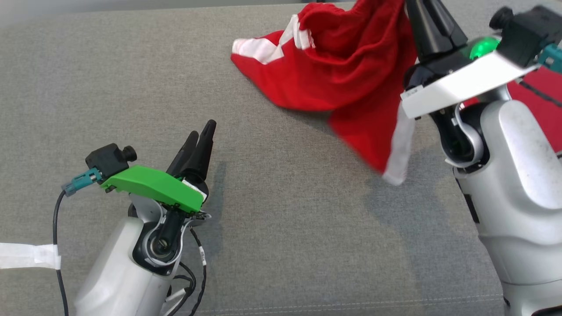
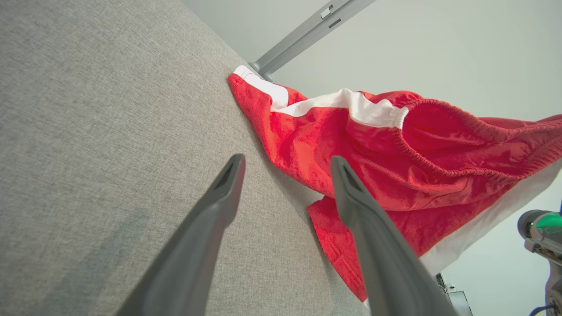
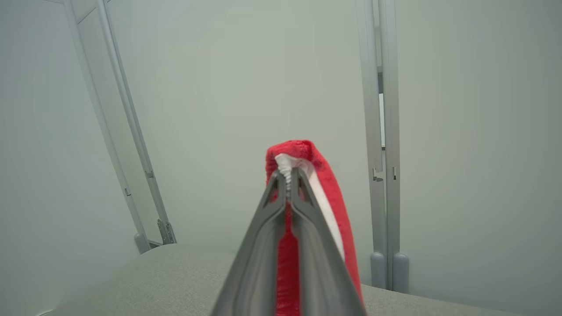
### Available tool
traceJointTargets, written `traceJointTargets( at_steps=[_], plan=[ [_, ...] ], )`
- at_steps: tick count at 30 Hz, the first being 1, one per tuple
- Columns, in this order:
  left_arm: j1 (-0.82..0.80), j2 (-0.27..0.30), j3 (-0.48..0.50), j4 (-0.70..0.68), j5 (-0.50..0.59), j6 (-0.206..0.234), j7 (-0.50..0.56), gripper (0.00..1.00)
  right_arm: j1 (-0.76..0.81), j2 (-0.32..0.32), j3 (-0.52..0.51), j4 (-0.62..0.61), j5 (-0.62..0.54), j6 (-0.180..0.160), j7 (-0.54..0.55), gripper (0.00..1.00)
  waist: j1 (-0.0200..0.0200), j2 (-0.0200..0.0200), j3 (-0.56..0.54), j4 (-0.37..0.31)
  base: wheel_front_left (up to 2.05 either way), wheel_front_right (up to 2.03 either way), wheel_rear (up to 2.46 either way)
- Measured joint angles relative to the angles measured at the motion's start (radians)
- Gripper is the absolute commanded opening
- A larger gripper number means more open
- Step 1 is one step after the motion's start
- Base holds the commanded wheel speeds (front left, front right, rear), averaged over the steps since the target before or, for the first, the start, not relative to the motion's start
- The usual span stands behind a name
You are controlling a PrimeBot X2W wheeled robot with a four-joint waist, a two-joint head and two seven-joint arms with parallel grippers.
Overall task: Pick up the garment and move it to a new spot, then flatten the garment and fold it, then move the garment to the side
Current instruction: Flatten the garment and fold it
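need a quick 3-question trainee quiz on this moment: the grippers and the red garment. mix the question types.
1. True or false: the left gripper is gripping the red garment.
2. Multiple choice: the right gripper is A) open above the garment, B) shut on a fold of the garment, C) pressed flat on the grey surface.
3. Short answer: is the garment fully lifted off the grey surface?

Key: 1 false, it is open and empty. 2 B. 3 No; its left end lies on the surface while the rest hangs from the right gripper.
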Motion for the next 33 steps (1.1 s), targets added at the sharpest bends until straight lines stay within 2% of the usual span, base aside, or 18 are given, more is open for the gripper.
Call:
traceJointTargets(
  at_steps=[7,13,17,22,29,33],
  plan=[
    [0.013,-0.003,-0.002,-0.006,0.000,0.000,0.001,1.00,-0.054,-0.005,0.013,-0.041,0.046,0.016,0.082,0.00,0.0000,0.0000,-0.021,0.018,0.00,0.00,0.00],
    [0.024,-0.003,-0.003,-0.029,0.000,0.003,0.008,1.00,-0.053,0.018,0.045,-0.035,0.171,0.025,0.179,0.00,0.0000,0.0000,-0.023,0.032,0.00,0.00,0.00],
    [0.024,-0.005,-0.015,-0.042,0.000,0.012,0.018,1.00,-0.004,0.022,0.114,0.045,0.194,0.025,0.272,0.00,0.0000,0.0000,-0.011,0.038,0.00,0.00,0.00],
    [0.024,-0.008,-0.027,-0.062,0.000,0.015,0.028,1.00,0.126,0.039,0.227,0.114,0.225,0.025,0.330,0.00,0.0000,0.0000,0.008,0.054,0.00,0.00,0.00],
    [0.024,0.003,-0.013,-0.070,0.000,0.020,0.028,1.00,0.166,0.067,0.374,0.137,0.279,0.034,0.346,0.00,0.0000,0.0000,0.033,0.078,0.00,0.00,0.00],
    [0.024,0.002,-0.010,-0.075,-0.001,0.020,0.028,1.00,0.173,0.065,0.403,0.147,0.291,0.034,0.346,0.00,0.0000,0.0000,0.036,0.092,0.00,0.00,0.00]
  ],
)
